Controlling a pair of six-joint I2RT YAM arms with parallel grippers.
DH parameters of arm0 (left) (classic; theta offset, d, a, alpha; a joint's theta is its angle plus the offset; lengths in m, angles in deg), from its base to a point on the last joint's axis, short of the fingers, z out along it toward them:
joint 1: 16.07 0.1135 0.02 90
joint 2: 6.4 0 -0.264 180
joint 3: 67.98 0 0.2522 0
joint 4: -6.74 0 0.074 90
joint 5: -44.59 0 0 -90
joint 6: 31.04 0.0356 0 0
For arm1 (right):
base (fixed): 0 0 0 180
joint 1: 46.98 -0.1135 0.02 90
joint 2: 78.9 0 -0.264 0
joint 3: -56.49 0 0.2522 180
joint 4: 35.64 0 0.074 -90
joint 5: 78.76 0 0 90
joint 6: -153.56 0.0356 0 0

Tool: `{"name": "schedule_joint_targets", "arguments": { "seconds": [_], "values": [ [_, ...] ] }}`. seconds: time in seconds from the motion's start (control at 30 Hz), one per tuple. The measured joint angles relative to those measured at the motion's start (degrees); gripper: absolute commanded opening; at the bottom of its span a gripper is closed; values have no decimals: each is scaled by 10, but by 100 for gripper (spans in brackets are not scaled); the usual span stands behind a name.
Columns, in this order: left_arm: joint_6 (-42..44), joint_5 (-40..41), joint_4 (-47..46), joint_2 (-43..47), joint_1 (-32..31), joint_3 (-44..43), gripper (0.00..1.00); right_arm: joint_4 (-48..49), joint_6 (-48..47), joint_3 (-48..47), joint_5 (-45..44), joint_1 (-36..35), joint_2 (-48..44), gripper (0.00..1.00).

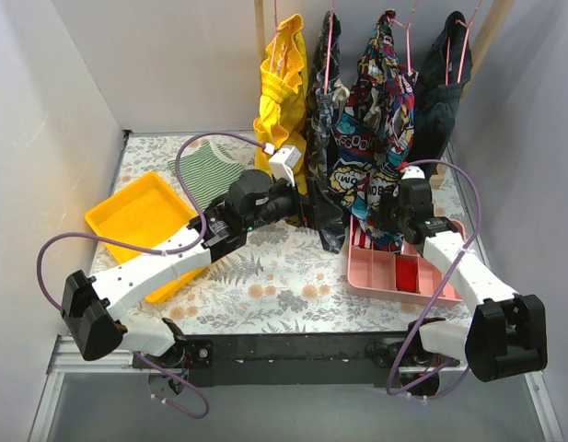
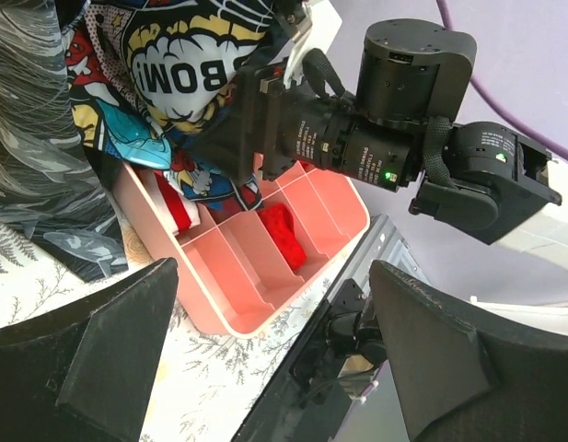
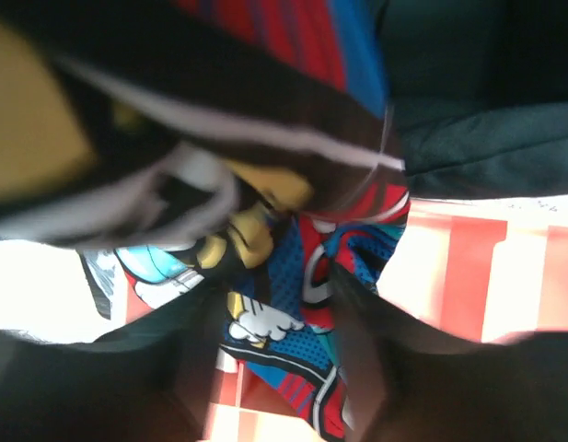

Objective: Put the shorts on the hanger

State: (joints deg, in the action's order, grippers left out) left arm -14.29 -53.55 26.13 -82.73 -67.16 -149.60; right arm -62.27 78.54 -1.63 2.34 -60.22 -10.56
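The comic-print shorts (image 1: 376, 120) hang at the back wall from a thin pink wire hanger (image 1: 408, 41), their lower end over the pink tray. My right gripper (image 1: 387, 214) is at that lower end, and its fingers (image 3: 403, 368) close on the bunched print cloth (image 3: 284, 304). The left wrist view shows the same grip on the shorts (image 2: 187, 55). My left gripper (image 1: 307, 207) is just left of the shorts; its jaws (image 2: 274, 368) are wide open and empty.
A pink compartment tray (image 1: 385, 281) holding a red item (image 2: 285, 230) lies under the right gripper. A yellow bin (image 1: 136, 221) and a green striped cloth (image 1: 210, 170) lie at left. A yellow garment (image 1: 282, 83), a dark patterned garment (image 1: 322, 101) and a dark one (image 1: 445, 83) hang alongside.
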Motion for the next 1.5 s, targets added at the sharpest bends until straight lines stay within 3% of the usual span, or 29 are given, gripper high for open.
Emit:
{"name": "schedule_joint_targets", "arguments": {
  "seconds": [0.03, 0.1, 0.13, 0.73, 0.87, 1.07, 1.13, 1.17, 1.2, 1.23, 1.37, 1.4, 1.5],
  "values": [
    [0, 0, 0, 1, 0, 0, 85, 1, 1, -1, -3, 0, 0, 26],
    [0, 0, 0, 5, 0, 2, 85, 1, -2, -8, -6, 0, 2, 6],
    [1, 0, 0, 7, 1, 4, 85, -4, -1, -23, -7, 0, 9, 1],
    [6, 0, 4, 26, 37, 9, 86, 44, 14, -359, 66, -40, 227, 1],
    [6, 0, 3, 31, 38, 14, 86, 75, 24, -337, 68, -47, 253, 1],
    [5, 0, 7, 48, 38, 38, 86, 119, 44, -217, 64, -50, 239, 1],
    [4, 0, 8, 53, 38, 46, 86, 118, 48, -195, 61, -50, 228, 11],
    [4, 0, 10, 56, 38, 49, 86, 118, 50, -186, 58, -50, 220, 20],
    [4, 0, 10, 58, 38, 52, 86, 117, 52, -177, 55, -50, 212, 39],
    [4, 0, 10, 61, 38, 54, 88, 116, 56, -172, 54, -50, 205, 46],
    [4, 5, 13, 68, 38, 59, 93, 115, 61, -154, 50, -50, 173, 70],
    [4, 10, 13, 71, 38, 63, 95, 115, 62, -147, 50, -50, 163, 81],
    [4, 29, 24, 84, 38, 79, 98, 113, 63, -122, 52, -50, 126, 97]
  ]
}}
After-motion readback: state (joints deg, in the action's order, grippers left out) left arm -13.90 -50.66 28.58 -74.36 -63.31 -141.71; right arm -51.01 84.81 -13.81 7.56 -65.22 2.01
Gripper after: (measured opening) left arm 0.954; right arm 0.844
